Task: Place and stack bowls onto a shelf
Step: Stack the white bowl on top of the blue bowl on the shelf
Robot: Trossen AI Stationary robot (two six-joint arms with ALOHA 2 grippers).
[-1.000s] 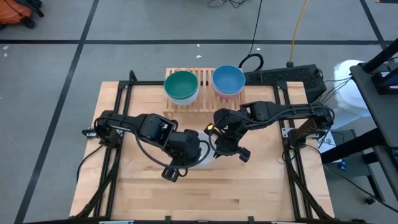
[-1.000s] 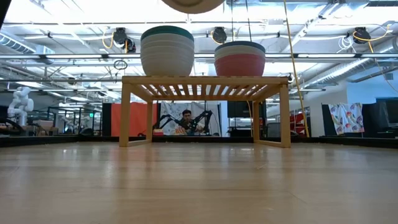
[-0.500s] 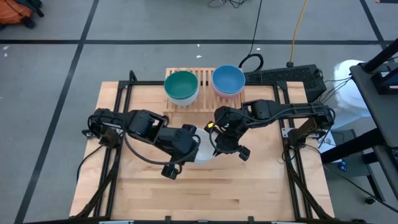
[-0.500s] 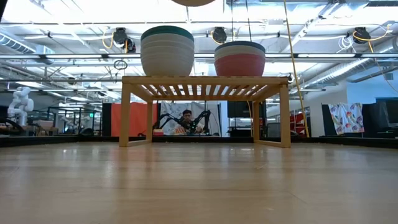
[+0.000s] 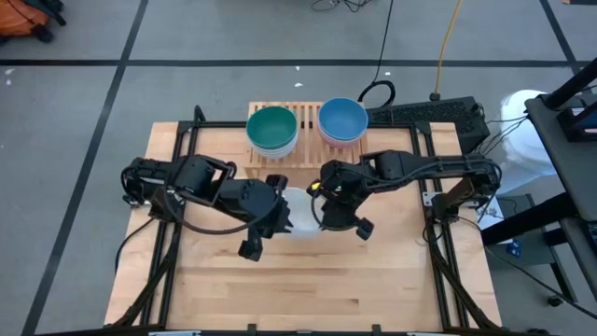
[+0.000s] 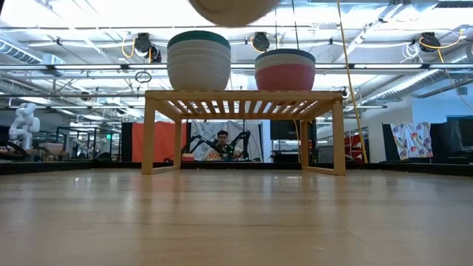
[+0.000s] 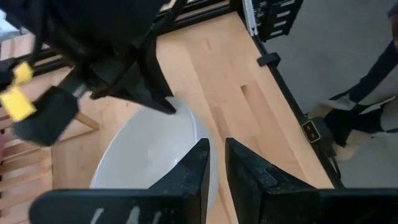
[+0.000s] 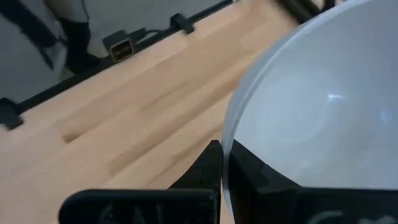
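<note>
Counter: light wooden counter (image 5: 317, 280) carrying a black frame; both dark arms reach in toward its middle.
Shelf: low light-wood slatted shelf (image 5: 308, 117) at the far edge of the counter, standing on short legs in the low view (image 6: 244, 96).
Stacks: a stack of round bowls topped by a teal green bowl (image 5: 271, 129) on the shelf's left part; a stack topped by a blue bowl (image 5: 342, 119) to its right, with a pink bowl (image 6: 285, 76) under it.
Carried bowl: round smooth white bowl (image 5: 297, 213), lifted off the counter, its underside showing at the top of the low view (image 6: 230, 9).
Right end effector: right end effector (image 8: 222, 163) closed on the white bowl's rim, one finger inside and one outside.
Left end effector: left end effector (image 7: 216, 163) with fingers narrowly parted above the white bowl's rim, clear of it.
Key relation: the shelf lies beyond the white bowl, away from both arm bases; the teal-topped stack looks slightly nearer than the blue one, so the bowl probably goes forward and up.
</note>
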